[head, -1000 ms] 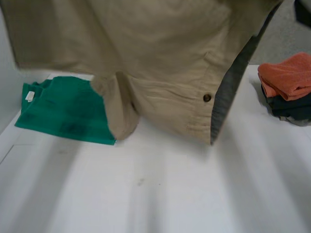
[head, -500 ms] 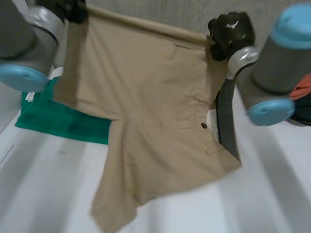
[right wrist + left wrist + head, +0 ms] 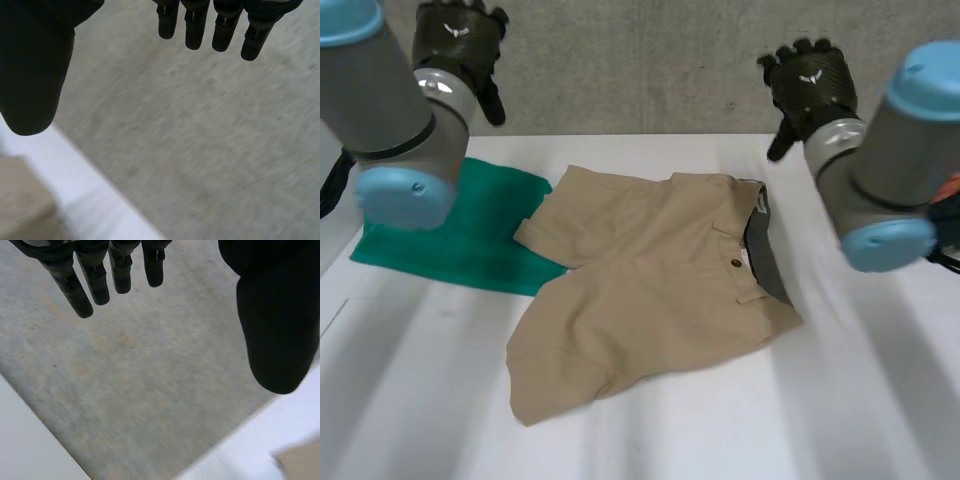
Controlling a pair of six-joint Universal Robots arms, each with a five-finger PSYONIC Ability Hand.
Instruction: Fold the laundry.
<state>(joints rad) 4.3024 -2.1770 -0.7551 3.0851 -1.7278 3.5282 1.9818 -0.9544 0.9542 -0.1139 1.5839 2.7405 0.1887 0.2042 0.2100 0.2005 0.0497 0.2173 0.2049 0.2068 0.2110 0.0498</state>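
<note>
Half a second ago the beige shorts hung in the air, pinched along one side by both hands. Now they lie spread on the white table, and both hands are off them.

The shorts sit about mid-table. Their waistband faces three o'clock with its dark grey lining showing, and a small brown button is just inside it. One leg runs toward seven o'clock. The other runs toward ten o'clock with its hem turned under, and it overlaps the near edge of a green cloth lying flat at nine o'clock.

The left hand hovers off the cloth at eleven o'clock, past the table's far edge and against the grey concrete wall. Its fingers are straight and spread wide from the thumb, with nothing between them. The right hand hovers at one o'clock, likewise wide, with straight fingers and nothing in its grasp. Each wrist view shows a beige corner of the shorts on the table, well apart from the hand.
</note>
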